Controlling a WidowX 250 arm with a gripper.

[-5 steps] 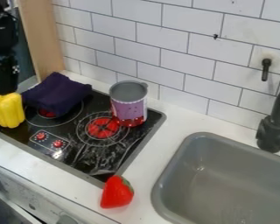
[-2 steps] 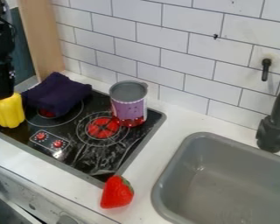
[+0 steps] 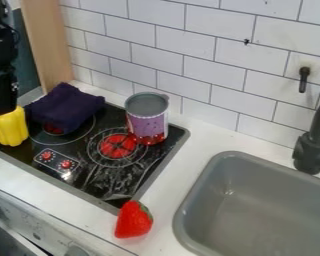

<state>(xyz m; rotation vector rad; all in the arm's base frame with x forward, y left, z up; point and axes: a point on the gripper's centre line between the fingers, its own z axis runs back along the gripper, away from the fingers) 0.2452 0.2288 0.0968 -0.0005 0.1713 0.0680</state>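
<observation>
Camera view: we see the black gripper (image 3: 4, 111) near the left edge, pointing down, its lower end meeting the top of a yellow toy pepper (image 3: 11, 129). We cannot tell whether it is clenched on the pepper or released and merely against it. Labels and writing: we note small pale marks on the arm (image 3: 2, 57) just above the gripper, too small for us to make out, and a printed pattern on the purple can (image 3: 148, 125), with pale dots below the rim and red around the base. Pepper: bright yellow, glossy, with rounded vertical lobes and shallow grooves, narrowing slightly toward the bottom; we find it upright at the left end of the black stove top (image 3: 109, 175), just beside a folded dark purple cloth (image 3: 66, 106). The stove top bears red-centred burner rings and a small panel with two red dials. We record the can standing upright at the back right burner, grey inside. A red toy strawberry (image 3: 133, 220) with a green edge lies on the white counter (image 3: 166, 192) by the stove's front right corner. Right of it we log the grey sink (image 3: 256, 215) and black faucet (image 3: 314, 145); white tiles (image 3: 183, 55) line the wall behind.
</observation>
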